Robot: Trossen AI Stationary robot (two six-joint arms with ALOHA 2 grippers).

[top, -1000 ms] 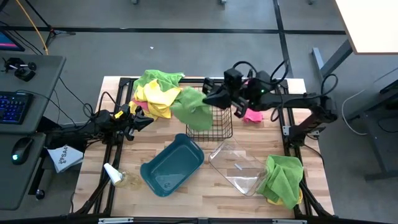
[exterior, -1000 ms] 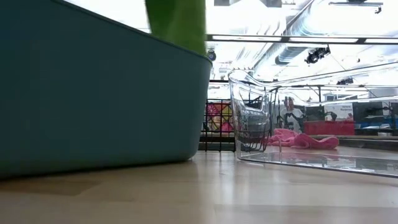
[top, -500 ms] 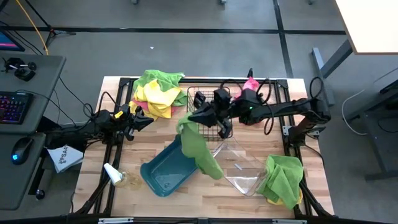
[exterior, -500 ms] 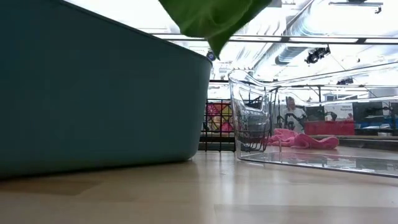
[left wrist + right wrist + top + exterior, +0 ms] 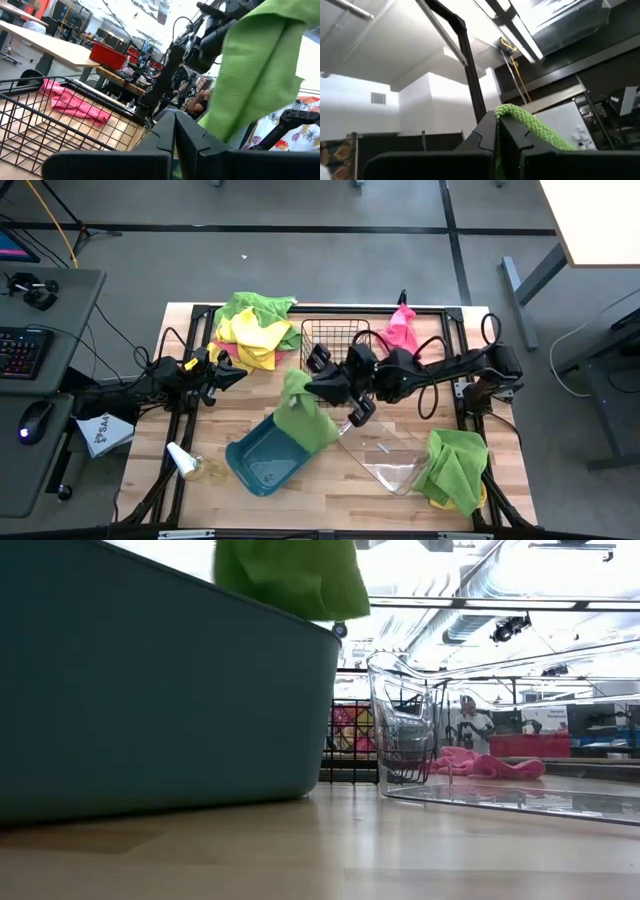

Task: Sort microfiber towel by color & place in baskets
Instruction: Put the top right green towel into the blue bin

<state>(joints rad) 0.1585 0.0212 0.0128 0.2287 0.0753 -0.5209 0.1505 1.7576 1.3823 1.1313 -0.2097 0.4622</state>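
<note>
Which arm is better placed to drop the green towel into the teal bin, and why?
The right arm. Its pincer is shut on the green towel, which hangs over the teal bin. The left pincer waits at the table's left edge, shut and holding nothing.

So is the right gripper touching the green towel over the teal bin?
Touching. In the right wrist view the green towel is pinched between the right gripper fingers; the high view shows it hanging from them.

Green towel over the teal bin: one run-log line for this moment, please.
right end effector: shut on green towel | towel: hanging over teal bin | left end effector: shut, idle at table's left edge
</note>
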